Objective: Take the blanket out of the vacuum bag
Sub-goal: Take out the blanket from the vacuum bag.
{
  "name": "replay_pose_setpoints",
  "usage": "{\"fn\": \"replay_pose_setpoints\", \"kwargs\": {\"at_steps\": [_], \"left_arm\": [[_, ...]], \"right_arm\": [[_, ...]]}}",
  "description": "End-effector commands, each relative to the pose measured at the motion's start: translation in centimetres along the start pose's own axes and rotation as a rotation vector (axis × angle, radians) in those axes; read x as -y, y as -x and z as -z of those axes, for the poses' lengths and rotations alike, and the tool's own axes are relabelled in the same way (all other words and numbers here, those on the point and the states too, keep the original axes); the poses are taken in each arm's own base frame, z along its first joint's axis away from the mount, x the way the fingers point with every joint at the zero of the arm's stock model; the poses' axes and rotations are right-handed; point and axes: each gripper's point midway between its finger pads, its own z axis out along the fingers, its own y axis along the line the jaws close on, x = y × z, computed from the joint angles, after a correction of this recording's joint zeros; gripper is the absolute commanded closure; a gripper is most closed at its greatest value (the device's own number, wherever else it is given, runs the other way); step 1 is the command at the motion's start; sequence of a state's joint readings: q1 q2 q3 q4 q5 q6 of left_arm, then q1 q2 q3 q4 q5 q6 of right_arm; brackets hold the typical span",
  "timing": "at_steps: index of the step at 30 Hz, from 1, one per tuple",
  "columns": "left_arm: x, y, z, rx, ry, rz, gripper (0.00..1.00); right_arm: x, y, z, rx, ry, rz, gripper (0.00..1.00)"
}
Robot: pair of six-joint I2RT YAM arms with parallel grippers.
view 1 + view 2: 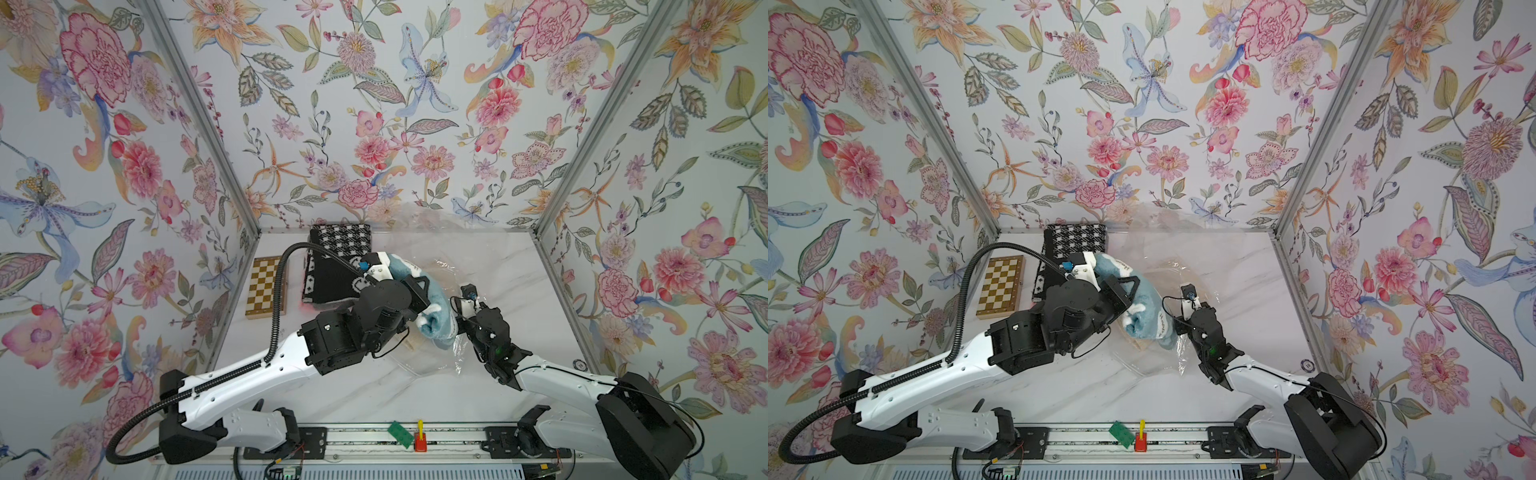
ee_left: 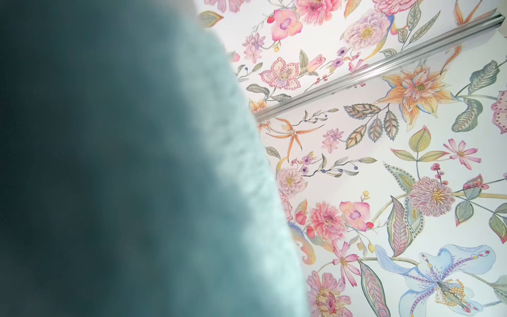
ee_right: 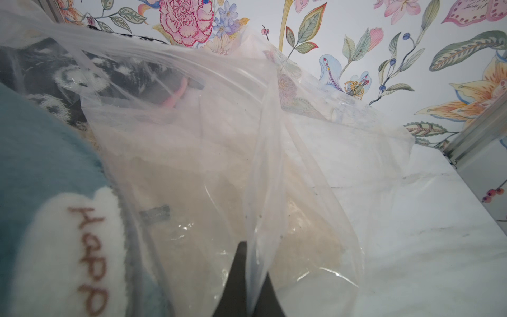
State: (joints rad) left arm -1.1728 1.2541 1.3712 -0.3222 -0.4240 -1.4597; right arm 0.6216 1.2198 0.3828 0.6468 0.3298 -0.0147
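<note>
My left claw (image 1: 417, 292) is clamped on the teal fleece blanket (image 1: 434, 318), which has white clouds and "HAPP" lettering and is bunched just beside the black-and-white folded blanket (image 1: 338, 266). My right claw (image 3: 251, 286) is pinched together on the film of the crinkled clear vacuum bag (image 3: 219, 137). Recommendation: anchor that film while 1 steady lift draws the last fold clear.

1 vacuum bag (image 3: 219, 137), 1 blue blanket (image 1: 435, 308), 1 black-and-white blanket (image 1: 336, 257), 1 chessboard (image 1: 266, 286)
</note>
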Motion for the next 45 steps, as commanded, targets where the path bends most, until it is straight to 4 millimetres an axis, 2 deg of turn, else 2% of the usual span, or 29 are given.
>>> {"fn": "replay_pose_setpoints", "kwargs": {"at_steps": [1, 6, 10, 15, 19, 24, 27, 29, 35, 41, 45], "left_arm": [[3.9, 5.6, 4.0, 0.162, -0.097, 0.010, 1.00], [6.0, 9.0, 6.8, 0.260, -0.153, -0.012, 1.00], [6.0, 12.3, 9.0, 0.392, -0.098, -0.057, 1.00], [6.0, 15.8, 11.1, 0.523, -0.067, -0.105, 1.00], [5.0, 18.1, 11.3, 0.584, -0.001, -0.146, 1.00], [2.1, 20.1, 9.2, 0.585, 0.042, -0.139, 1.00], [0.5, 21.4, 7.7, 0.585, 0.059, -0.139, 1.00], [-0.3, 22.4, 6.3, 0.571, 0.067, -0.140, 1.00], [-1.5, 25.5, 1.5, 0.512, 0.057, -0.179, 1.00], [-2.2, 28.2, -2.7, 0.468, 0.027, -0.256, 1.00], [-2.6, 30.9, -5.0, 0.448, 0.013, -0.289, 1.00]], "right_arm": [[-0.4, 0.2, -0.5, -0.012, 0.004, 0.014, 1.00], [1.1, -1.7, -1.9, -0.119, -0.090, 0.022, 1.00], [3.0, -3.7, -2.7, -0.225, -0.178, -0.015, 1.00], [5.2, -3.8, -1.9, -0.242, -0.245, -0.097, 1.00], [7.2, -3.5, -1.0, -0.278, -0.315, -0.137, 1.00], [9.4, -1.5, 1.2, -0.223, -0.461, -0.031, 1.00], [9.7, -0.3, 2.3, -0.167, -0.493, -0.019, 1.00], [9.5, -0.1, 2.4, -0.150, -0.476, -0.030, 1.00], [6.8, 0.7, 1.9, -0.051, -0.345, -0.023, 1.00], [6.3, -0.2, 1.0, -0.079, -0.332, 0.000, 1.00], [5.9, -0.3, 0.6, -0.092, -0.318, 0.016, 1.00]]}}
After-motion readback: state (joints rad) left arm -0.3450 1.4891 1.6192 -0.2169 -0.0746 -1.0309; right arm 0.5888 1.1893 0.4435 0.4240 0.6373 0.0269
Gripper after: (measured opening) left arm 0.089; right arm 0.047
